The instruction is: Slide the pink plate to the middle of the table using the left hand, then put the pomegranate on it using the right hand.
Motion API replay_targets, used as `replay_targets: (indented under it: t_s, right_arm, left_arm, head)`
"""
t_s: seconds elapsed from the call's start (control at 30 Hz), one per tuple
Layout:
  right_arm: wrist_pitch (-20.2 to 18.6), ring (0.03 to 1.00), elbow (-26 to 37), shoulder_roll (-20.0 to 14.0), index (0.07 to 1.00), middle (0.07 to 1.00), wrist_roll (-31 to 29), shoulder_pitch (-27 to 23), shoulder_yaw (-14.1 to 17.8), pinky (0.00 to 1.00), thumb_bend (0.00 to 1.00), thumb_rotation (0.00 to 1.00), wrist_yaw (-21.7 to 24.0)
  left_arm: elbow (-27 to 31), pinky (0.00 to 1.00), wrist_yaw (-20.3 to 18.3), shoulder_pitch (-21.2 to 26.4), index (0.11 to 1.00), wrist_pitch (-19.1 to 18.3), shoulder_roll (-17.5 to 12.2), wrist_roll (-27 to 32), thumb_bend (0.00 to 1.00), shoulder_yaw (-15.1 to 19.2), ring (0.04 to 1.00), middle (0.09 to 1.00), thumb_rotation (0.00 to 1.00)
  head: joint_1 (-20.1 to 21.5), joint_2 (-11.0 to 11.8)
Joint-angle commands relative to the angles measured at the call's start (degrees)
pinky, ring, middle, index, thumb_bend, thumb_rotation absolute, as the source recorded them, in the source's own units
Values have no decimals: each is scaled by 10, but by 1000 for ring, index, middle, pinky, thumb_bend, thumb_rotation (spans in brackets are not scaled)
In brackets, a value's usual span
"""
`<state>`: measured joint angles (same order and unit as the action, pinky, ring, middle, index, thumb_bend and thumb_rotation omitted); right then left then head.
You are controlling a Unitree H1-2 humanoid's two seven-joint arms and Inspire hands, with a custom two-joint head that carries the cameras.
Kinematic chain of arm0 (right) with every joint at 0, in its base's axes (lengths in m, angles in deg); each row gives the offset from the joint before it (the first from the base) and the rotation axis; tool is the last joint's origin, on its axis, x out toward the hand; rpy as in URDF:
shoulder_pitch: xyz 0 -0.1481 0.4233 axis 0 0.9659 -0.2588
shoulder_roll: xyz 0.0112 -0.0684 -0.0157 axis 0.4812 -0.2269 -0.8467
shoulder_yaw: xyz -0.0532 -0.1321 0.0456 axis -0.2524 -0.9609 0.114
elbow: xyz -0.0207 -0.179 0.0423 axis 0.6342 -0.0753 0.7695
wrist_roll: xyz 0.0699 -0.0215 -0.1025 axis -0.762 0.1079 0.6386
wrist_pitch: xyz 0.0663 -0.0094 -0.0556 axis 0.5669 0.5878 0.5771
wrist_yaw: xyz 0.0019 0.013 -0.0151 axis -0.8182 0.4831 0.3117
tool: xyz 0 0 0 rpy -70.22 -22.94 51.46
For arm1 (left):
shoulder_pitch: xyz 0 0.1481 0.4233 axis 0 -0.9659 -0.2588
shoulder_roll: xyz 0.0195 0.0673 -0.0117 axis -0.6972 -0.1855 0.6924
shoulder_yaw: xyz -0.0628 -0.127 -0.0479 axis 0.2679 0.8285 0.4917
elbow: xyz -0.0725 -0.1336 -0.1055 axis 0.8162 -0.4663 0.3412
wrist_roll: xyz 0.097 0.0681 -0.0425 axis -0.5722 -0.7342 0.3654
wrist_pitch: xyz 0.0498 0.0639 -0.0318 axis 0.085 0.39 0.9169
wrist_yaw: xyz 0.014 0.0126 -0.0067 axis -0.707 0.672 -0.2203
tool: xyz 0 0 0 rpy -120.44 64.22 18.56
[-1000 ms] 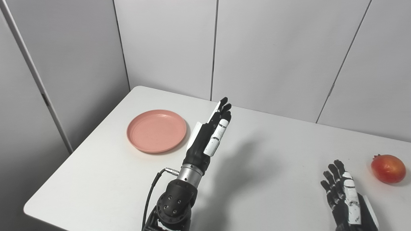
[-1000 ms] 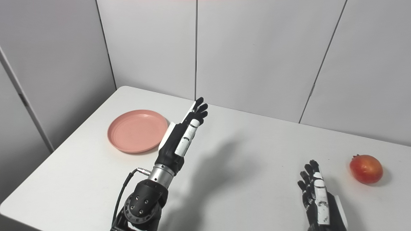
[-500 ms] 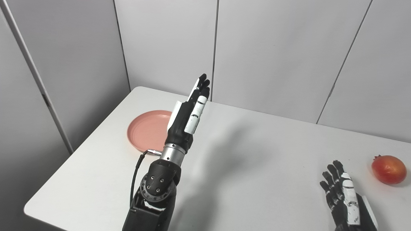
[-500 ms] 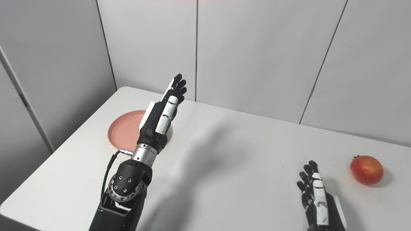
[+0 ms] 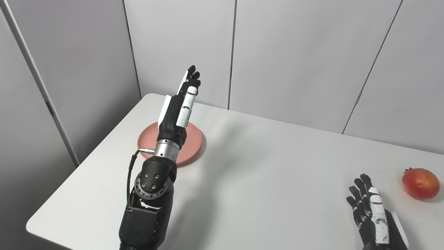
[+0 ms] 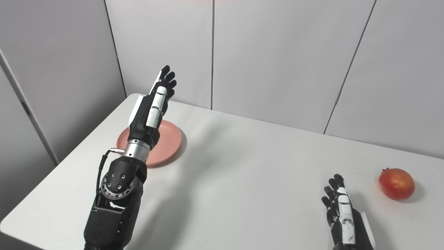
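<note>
A pink plate [image 5: 193, 141] lies flat on the white table [image 5: 263, 180] at the far left, partly hidden behind my left wrist. My left hand [image 5: 178, 104] is raised above the plate with its fingers straight and pointing up and away, open and holding nothing. A red pomegranate [image 5: 419, 183] rests on the table at the right edge. My right hand [image 5: 369, 210] lies low near the front right, open, fingers extended, a hand's width left of the pomegranate and not touching it.
Grey wall panels [image 5: 295, 52] stand close behind the table's far edge. A panel wall [image 5: 41, 86] runs along the table's left side. The table's front left corner [image 5: 34, 225] is in view.
My left arm has swung left and upward, from beside the plate's right rim to above the plate, now covering part of it. The plate, pomegranate and right hand have stayed put.
</note>
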<state>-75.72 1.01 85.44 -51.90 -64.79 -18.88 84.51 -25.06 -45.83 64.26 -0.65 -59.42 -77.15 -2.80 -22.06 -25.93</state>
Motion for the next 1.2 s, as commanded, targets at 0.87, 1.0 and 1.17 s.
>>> replay_targets:
  t_s: [0.87, 1.0, 1.17]
  right_arm:
    - [6, 1000, 14, -3, 1000, 1000, -23, -20, 8, 1000, 109, 1000, 6]
    - [11, 1000, 14, -5, 1000, 1000, -21, -20, 6, 1000, 93, 1000, 7]
    - [5, 1000, 18, -2, 1000, 1000, -22, -20, 7, 1000, 94, 1000, 2]
  left_arm:
    - [-30, 964, 34, 42, 956, -9, -80, 76, 378, 101, 962, 964, 1000]
    - [-37, 966, 35, 42, 954, -11, -88, 85, 377, 107, 966, 966, 1000]
    - [-66, 968, 30, 42, 959, 0, -105, 96, 381, 116, 969, 971, 1000]
  head:
    - [-12, 3]
    - [-13, 3]
    - [-13, 3]
